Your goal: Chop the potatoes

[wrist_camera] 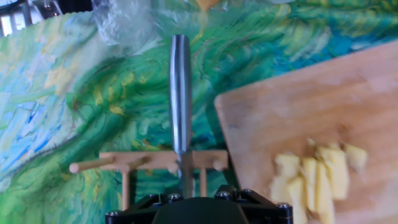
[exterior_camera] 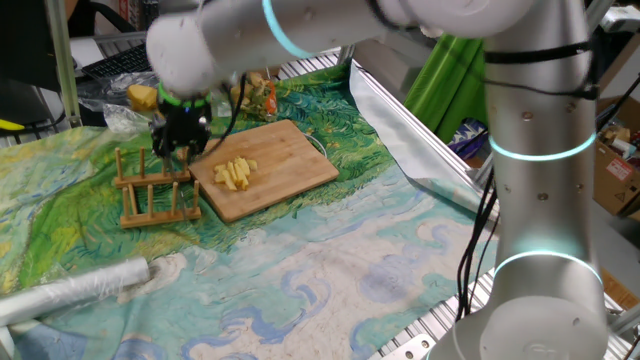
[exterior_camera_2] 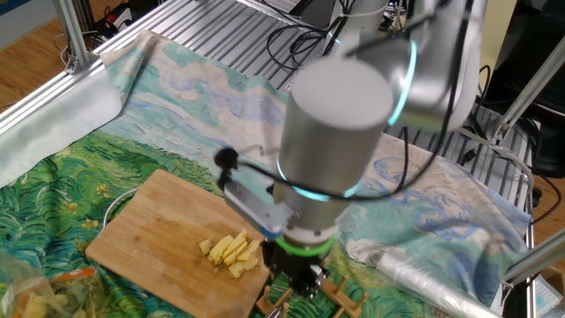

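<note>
Potatoes (exterior_camera: 236,173) sit chopped in a little pile on the board (exterior_camera: 290,155). Tool (exterior_camera: 180,140) hangs over the wooden rack (exterior_camera: 155,190), can't tell if its fingers are apart. No readable writing anywhere.

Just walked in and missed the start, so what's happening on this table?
A single robot arm is working at a chopping setup. The potatoes lie cut into slices and sticks on the wooden cutting board. Beside the board, the knife rests on a small wooden rack. The gripper hangs just above that rack, pointing down, jaws apart and holding nothing, so the chopping looks done.
</note>
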